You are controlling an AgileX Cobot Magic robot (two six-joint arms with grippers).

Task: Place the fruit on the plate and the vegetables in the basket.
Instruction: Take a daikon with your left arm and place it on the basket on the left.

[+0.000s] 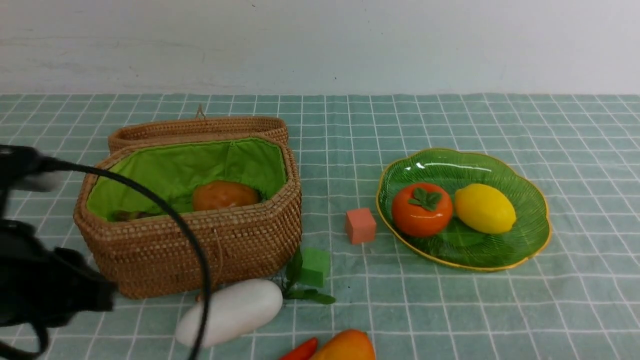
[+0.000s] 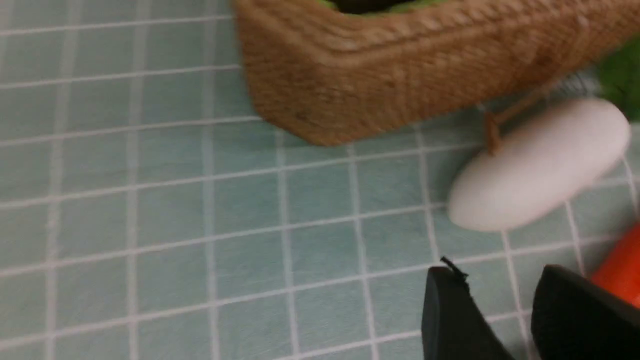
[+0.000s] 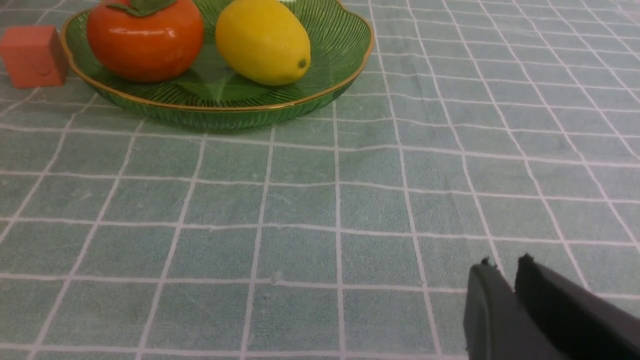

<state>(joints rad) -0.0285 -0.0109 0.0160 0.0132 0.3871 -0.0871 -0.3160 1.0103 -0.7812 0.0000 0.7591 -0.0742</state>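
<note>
The wicker basket point(image 1: 225, 250) stands open at the left with the potato point(image 1: 225, 195) and a dark shape point(image 1: 132, 216) inside. The white radish point(image 1: 235, 310) lies in front of it, touching its string. The red pepper point(image 1: 300, 350) and mango point(image 1: 347, 346) lie at the near edge. The green plate point(image 1: 530, 235) holds the persimmon point(image 1: 422, 210) and lemon point(image 1: 484, 208). My left gripper point(image 2: 500, 280) is open and empty above the cloth, near the radish point(image 2: 540, 165) and pepper point(image 2: 620, 270). My right gripper point(image 3: 504, 265) is slightly open and empty, short of the plate point(image 3: 225, 107).
A salmon cube point(image 1: 360, 225) sits just left of the plate. A green cube point(image 1: 315, 265) sits by the basket's right front corner, beside the radish leaves. The basket lid point(image 1: 200, 127) lies folded back behind it. My left arm and its cable point(image 1: 165, 210) cross in front of the basket.
</note>
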